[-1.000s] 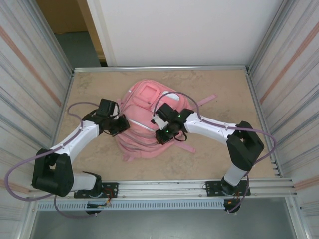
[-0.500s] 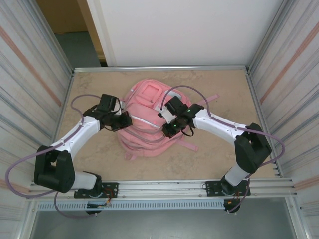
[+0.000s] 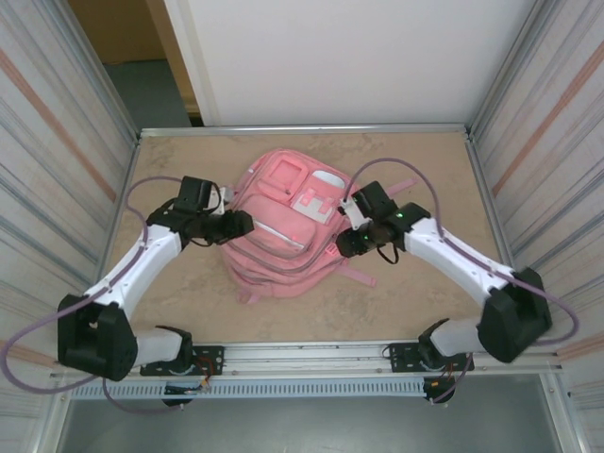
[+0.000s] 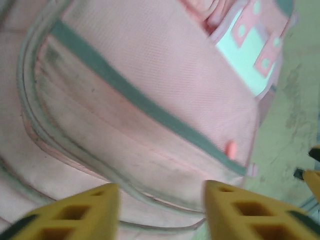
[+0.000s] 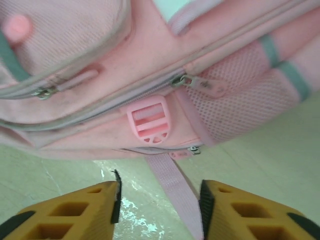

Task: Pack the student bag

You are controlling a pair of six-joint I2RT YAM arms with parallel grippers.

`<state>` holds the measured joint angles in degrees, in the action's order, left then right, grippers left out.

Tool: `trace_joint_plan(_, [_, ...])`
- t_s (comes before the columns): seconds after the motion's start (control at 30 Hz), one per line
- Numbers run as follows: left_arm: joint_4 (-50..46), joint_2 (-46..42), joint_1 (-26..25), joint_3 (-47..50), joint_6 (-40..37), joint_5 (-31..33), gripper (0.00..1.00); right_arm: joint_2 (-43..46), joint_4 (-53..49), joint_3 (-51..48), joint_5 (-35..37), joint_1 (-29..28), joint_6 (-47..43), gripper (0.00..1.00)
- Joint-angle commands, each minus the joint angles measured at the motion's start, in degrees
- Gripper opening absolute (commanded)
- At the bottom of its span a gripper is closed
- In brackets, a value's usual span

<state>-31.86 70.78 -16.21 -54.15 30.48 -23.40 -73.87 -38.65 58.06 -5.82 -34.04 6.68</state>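
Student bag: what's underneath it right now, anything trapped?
The student bag lies on the table, and pink straps poke out from beneath its right side. Whether anything else lies under it cannot be seen, because its body covers that patch.

White arms (image 3: 142,269) with black joints (image 3: 92,335), purple cables (image 3: 381,160), yellow fingers (image 4: 75,217)

1. This is a robot lab cell: a left arm (image 3: 142,269) and a right arm (image 3: 455,258), white and black, are bolted to an aluminium rail (image 3: 311,355) at the near edge of a beige bench (image 3: 425,160).
2. Ribbed side panels (image 3: 57,189) and a plain white back board (image 3: 349,57) wall the bench in.
3. Purple cables (image 3: 387,160) loop loosely off both arms.
4. Aluminium edging (image 3: 302,130) frames the bench.
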Motion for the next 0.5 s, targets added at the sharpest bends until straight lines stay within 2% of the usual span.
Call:
trace_joint_plan(0.0, [-1.03, -6.17, -1.15, -0.19, 2.31, 7.02, 0.97, 9.68, 3.02, -1.34, 3.80, 0.76, 2.85, 0.67])
trace_joint_plan(0.03, [-1.07, -7.89, -1.44, -0.17, 1.58, 9.68, 0.99, 12.88, 4.20, -2.39, 5.48, 1.10, 3.67, 0.74])
trace_joint_plan(0.07, [-1.17, -9.35, -1.68, -0.09, 0.58, 12.38, 0.99, 15.57, 5.40, -3.43, 7.28, 1.42, 4.50, 1.00])
trace_joint_plan(0.13, [-0.78, -13.19, -2.75, 1.08, -3.99, 19.89, 0.99, 21.90, 8.61, -6.74, 11.97, 2.11, 5.89, 0.99])
trace_joint_plan(0.23, [0.88, -18.74, -4.09, 5.18, -11.50, 32.32, 0.97, 30.75, 12.93, -12.23, 14.95, 4.06, 5.81, 0.99])
trace_joint_plan(0.3, [5.76, -22.26, -4.14, 10.09, -16.10, 38.82, 0.99, 36.59, 17.01, -17.42, 17.86, 5.17, 4.47, 0.99])
trace_joint_plan(0.4, [17.23, -27.90, -4.10, 19.37, -28.14, 39.19, 0.99, 44.59, 24.56, -25.74, 25.42, 6.91, 3.13, 0.99])
trace_joint_plan(0.47, [25.95, -30.78, -4.10, 25.44, -36.13, 37.58, 0.99, 48.08, 28.88, -30.51, 27.61, 8.90, 0.19, 0.99])
